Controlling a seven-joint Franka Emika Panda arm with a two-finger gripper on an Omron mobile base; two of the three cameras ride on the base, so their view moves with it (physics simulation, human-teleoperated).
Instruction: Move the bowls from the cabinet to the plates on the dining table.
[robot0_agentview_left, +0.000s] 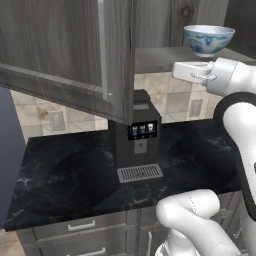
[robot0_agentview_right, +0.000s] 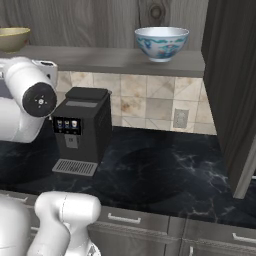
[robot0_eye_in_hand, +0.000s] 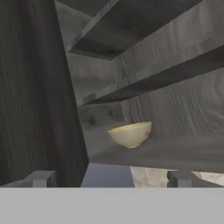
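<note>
A: Two bowls up in the cabinet (robot0_agentview_left: 65, 55), both on the bottom shelf (robot0_agentview_right: 120, 60). Doors swung wide open.

B: Which bowls?

A: White bowl (robot0_agentview_right: 161, 43) with blue pattern, standing upright near the right end of the shelf. Tan bowl (robot0_eye_in_hand: 130, 133) with a yellow rim, upright too, at the left end. Well apart from each other.

B: And the gripper (robot0_eye_in_hand: 111, 178)?

A: Spread wide, nothing between the fingertips (robot0_eye_in_hand: 40, 178). Seen from the hand, pointed into the cabinet at the tan bowl. Not touching it. Open door edge close on the left side of that view.

B: Seen from the base?

A: White arm (robot0_agentview_left: 235, 80) reaching up to shelf height, just under the white bowl in the left base view. Hand itself visible to the right of the cabinet door there.

B: Below the cabinet?

A: Black marble worktop (robot0_agentview_right: 165, 175) with white veins. Dark coffee machine (robot0_agentview_right: 82, 131) standing on it, against the tiled wall (robot0_agentview_right: 150, 102). Grey drawers (robot0_agentview_left: 80, 232) with bar handles under the worktop.
</note>
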